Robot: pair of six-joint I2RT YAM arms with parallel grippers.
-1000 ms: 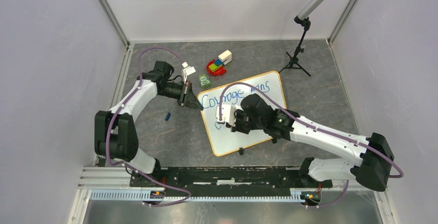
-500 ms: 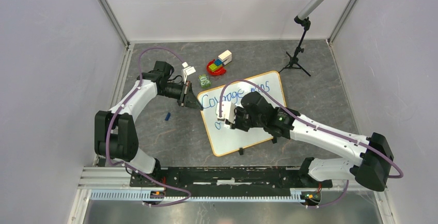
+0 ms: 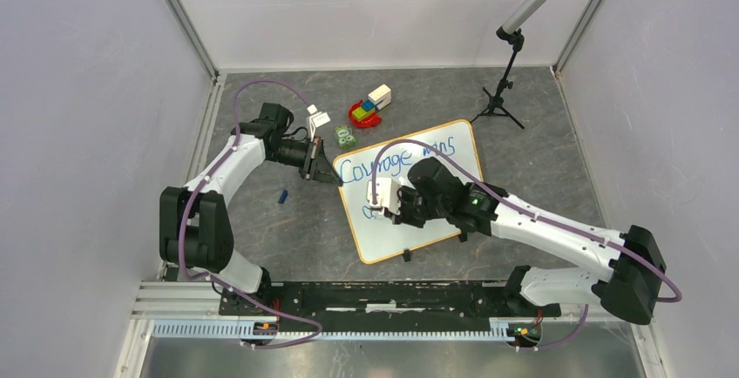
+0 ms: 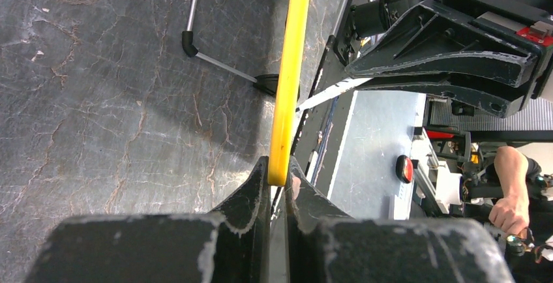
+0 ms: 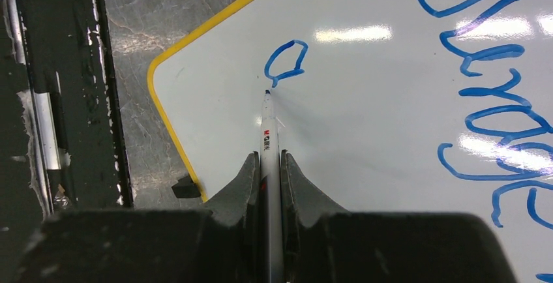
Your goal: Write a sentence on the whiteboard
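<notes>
The whiteboard (image 3: 388, 237) lies tilted on the middle of the grey counter (image 3: 288, 239). Its left corner is clenched by the left claw (image 3: 324, 169). Only in the left wrist view is the yellow rim (image 4: 287, 87) seen edge-on between the fingers (image 4: 251, 195). A marker (image 5: 269, 133) is grasped by the right claw (image 5: 267, 165), with its tip just beside a blue loop (image 5: 285, 61) below the sentence (image 3: 375, 169). From above, that spot is partly hidden by the right arm (image 3: 523, 217). Beyond the board are coloured blocks (image 3: 368, 108), a green packet (image 3: 345, 138), a white piece (image 3: 318, 119) and a tripod (image 3: 498, 104). A small blue piece (image 3: 282, 196) lies to its left.
</notes>
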